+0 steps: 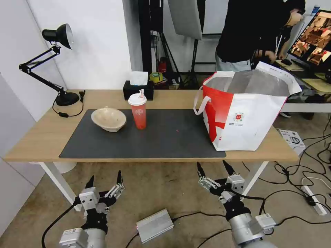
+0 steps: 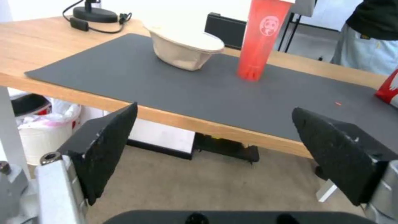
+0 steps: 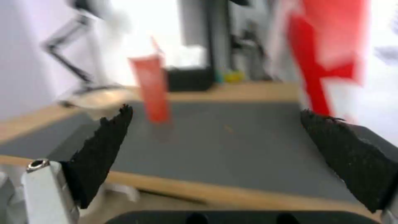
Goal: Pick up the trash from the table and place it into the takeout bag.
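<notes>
At the far left of the table (image 1: 41,137) you had the black desk lamp (image 1: 58,62), which was no part of the job. Below the near edge, your left gripper (image 1: 104,179) hung over the floor with its fingers spread wide and nothing between them; from its wrist camera the dark grey mat (image 2: 174,84) lay ahead and above. On the left part of that mat sat the beige pulp bowl (image 1: 108,119), tipped a little, with the red drink cup (image 1: 138,112) upright just beside it to the right, and the black tissue box (image 1: 138,89) behind them on the bare wood. I would judge the bowl light and fairly stiff but thin at the rim, so you would do best to pinch the rim wall rather than squeeze across it. The cup looked smooth and tall, likely to tip or slip, and possibly still holding liquid; a hold around the middle of its body, below the white lid, seemed safest. Further right, your right gripper (image 1: 216,172) was also below the table edge, fingers apart and empty. At the right end stood the takeout bag (image 1: 246,117), upright on the table with its foil-lined mouth open. I could make out no white bowl of crayfish shells on the table.
</notes>
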You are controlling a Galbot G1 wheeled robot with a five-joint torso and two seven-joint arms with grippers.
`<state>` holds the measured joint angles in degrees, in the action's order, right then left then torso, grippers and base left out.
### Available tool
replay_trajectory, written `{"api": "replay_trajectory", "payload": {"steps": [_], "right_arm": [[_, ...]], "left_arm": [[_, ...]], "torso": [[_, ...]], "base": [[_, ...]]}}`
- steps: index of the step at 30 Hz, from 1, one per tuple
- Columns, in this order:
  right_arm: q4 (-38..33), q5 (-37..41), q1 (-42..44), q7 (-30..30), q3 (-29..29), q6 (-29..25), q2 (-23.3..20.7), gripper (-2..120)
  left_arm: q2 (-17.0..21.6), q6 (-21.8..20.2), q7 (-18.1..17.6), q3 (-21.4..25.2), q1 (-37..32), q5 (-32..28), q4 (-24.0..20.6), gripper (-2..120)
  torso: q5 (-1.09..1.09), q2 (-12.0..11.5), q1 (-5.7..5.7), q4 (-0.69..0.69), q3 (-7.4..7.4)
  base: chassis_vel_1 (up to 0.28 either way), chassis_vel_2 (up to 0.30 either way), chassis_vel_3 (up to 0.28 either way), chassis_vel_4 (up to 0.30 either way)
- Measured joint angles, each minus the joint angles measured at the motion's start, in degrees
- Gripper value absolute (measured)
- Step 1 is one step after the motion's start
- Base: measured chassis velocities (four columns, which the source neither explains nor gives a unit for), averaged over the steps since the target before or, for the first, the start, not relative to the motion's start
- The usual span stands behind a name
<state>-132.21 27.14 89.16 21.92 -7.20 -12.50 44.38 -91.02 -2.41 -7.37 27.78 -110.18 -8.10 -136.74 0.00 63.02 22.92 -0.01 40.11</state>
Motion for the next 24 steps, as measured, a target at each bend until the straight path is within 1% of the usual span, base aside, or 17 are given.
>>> {"api": "replay_trajectory", "payload": {"steps": [1, 3, 4, 5, 6, 8, 9, 10, 13, 15, 17, 19, 20, 23, 24], "right_arm": [[0.0, 0.0, 0.0, 0.0, 0.0, 0.0, 0.0, 100], [-0.6, 3.0, -2.6, -5.2, -0.6, -0.4, -1.9, 100], [-1.0, 5.9, -5.1, -8.1, -0.8, -0.3, -3.2, 100], [-1.3, 7.4, -6.6, -9.1, -0.9, -0.1, -3.9, 100], [-1.3, 7.4, -6.6, -9.1, -0.9, -0.1, -3.9, 100], [-1.6, 10.8, -10.7, -10.9, -0.6, 1.0, -5.4, 100], [-1.6, 11.1, -11.1, -10.9, -0.5, 1.1, -5.6, 100], [-1.7, 12.7, -13.5, -11.5, 0.3, 1.7, -6.5, 100], [-1.7, 14.0, -16.0, -12.0, 1.5, 2.2, -7.3, 100], [-1.3, 15.8, -19.6, -13.0, 3.9, 2.8, -8.3, 100], [-1.2, 16.2, -20.6, -13.3, 4.5, 2.9, -8.5, 100], [-0.6, 17.6, -24.7, -14.2, 7.3, 3.3, -8.9, 100], [-0.6, 17.6, -24.7, -14.2, 7.3, 3.3, -8.9, 100], [0.9, 19.9, -32.1, -15.3, 12.5, 4.1, -9.1, 100], [0.9, 19.9, -32.1, -15.3, 12.5, 4.1, -9.1, 100]], "left_arm": [[0.0, 0.0, 0.0, 0.0, 0.0, 0.0, 0.0, 100], [0.0, 0.0, 0.0, 0.2, -0.1, 0.0, 0.0, 100], [-0.1, 0.0, 0.0, 0.2, -0.1, 0.0, -0.1, 100], [-0.1, 0.0, 0.0, 0.2, -0.1, 0.0, -0.1, 100], [-0.1, 0.0, 0.0, 0.2, -0.1, 0.0, -0.1, 100], [-0.2, 0.0, 0.0, 0.4, -0.1, 0.0, -0.1, 100], [-0.2, 0.0, 0.0, 0.4, -0.1, 0.0, -0.1, 100], [-0.2, 0.0, 0.0, 0.5, -0.1, -0.1, -0.2, 100], [-0.2, 0.0, 0.0, 0.6, -0.2, -0.1, -0.2, 100], [-0.2, 0.0, 0.0, 0.8, -0.3, -0.2, -0.3, 100], [-0.2, 0.0, 0.0, 0.8, -0.3, -0.2, -0.3, 100], [-0.2, 0.0, 0.0, 0.9, -0.5, -0.3, -0.5, 100], [-0.2, 0.0, 0.0, 0.9, -0.5, -0.3, -0.5, 100], [-0.2, 0.2, 0.2, 1.0, -0.7, -0.3, -0.6, 100], [-0.2, 0.2, 0.2, 1.0, -0.7, -0.3, -0.6, 100]], "torso": [[0.00, 0.0, 0.00, 0.00, 0.00], [0.00, 0.0, 0.00, 0.00, 0.00], [-0.01, 0.0, 0.00, 0.01, 0.00], [-0.01, 0.0, 0.00, 0.02, 0.00], [-0.01, 0.0, 0.00, 0.02, 0.00], [-0.01, 0.0, 0.00, 0.01, 0.00], [-0.01, 0.0, 0.00, 0.02, 0.00], [-0.01, 0.0, 0.00, 0.01, 0.00], [-0.01, 0.0, 0.00, 0.01, 0.01], [0.00, 0.0, 0.00, 0.00, 0.00], [0.00, 0.0, 0.00, 0.00, 0.01], [0.00, 0.0, 0.00, 0.01, 0.00], [0.00, 0.0, 0.00, 0.01, 0.00], [-0.01, 0.0, 0.00, 0.01, 0.00], [-0.01, 0.0, 0.00, 0.01, 0.00]], "base": [[0.000, 0.000, 0.000, 0.000], [0.000, 0.000, 0.000, 0.000], [0.000, 0.000, 0.000, 0.000], [0.000, 0.000, 0.000, 0.000], [0.000, 0.000, 0.000, 0.000], [0.000, 0.000, 0.000, 0.000], [0.000, 0.000, 0.000, 0.000], [0.000, 0.000, 0.000, 0.000], [0.000, 0.000, 0.000, 0.000], [0.000, 0.000, 0.000, 0.000], [0.000, 0.000, 0.000, 0.000], [0.000, 0.000, 0.000, 0.000], [0.000, 0.000, 0.000, 0.000], [0.000, 0.000, 0.000, 0.000], [0.000, 0.000, 0.000, 0.000]]}}
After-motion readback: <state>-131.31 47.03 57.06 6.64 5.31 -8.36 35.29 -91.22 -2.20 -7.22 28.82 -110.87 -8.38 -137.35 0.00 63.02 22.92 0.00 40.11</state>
